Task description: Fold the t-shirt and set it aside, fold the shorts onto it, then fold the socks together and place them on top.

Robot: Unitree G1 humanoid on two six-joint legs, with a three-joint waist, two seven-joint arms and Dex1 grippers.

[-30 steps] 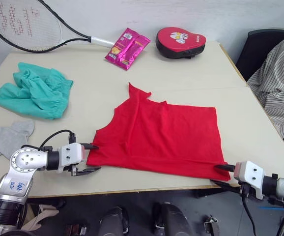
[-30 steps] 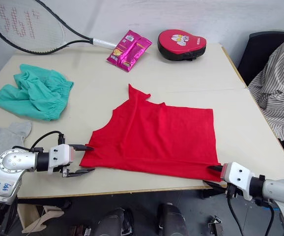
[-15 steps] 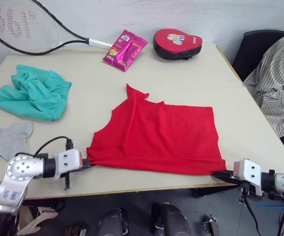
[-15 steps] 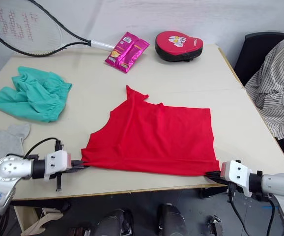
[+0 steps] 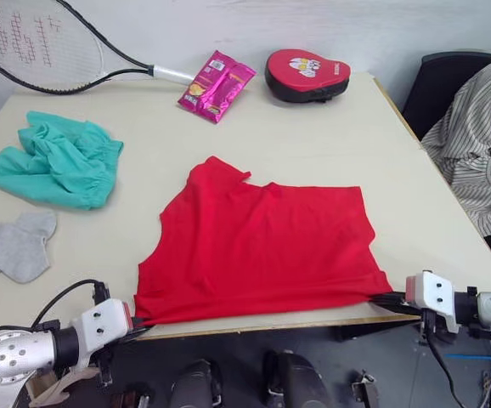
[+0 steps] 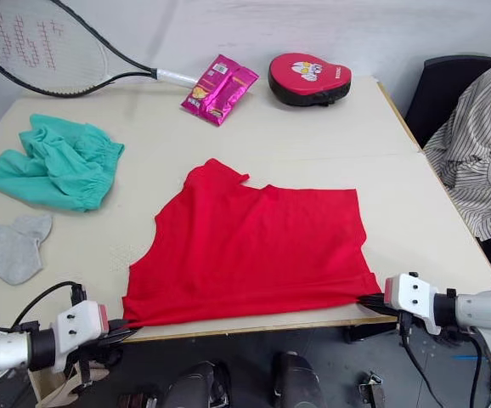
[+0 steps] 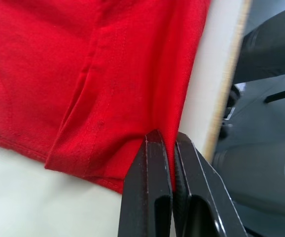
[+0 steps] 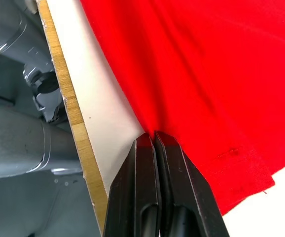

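The bright red soft fabric t-shirt (image 5: 262, 246) lies spread flat on the beige counter (image 5: 313, 140), its bottom hem along the counter's near edge. My left end effector (image 7: 166, 143) is closed on the hem's left corner; my right end effector (image 8: 154, 139) is closed on the hem's right corner. Both pinch only the cloth at the edge.

The teal-green thin fabric shorts (image 5: 52, 159) lie bunched near the counter's left side, well apart from the t-shirt. The light grey short ankle socks (image 5: 12, 246) lie just nearer than the shorts.

At the far edge rest a black-framed racket (image 5: 42, 47), a pink foil snack packet (image 5: 216, 83) and a red padded oval pad (image 5: 307, 73). Print on the packet is too small to read.

A striped garment (image 5: 479, 140) hangs over a dark chair (image 5: 437, 81) to the right.
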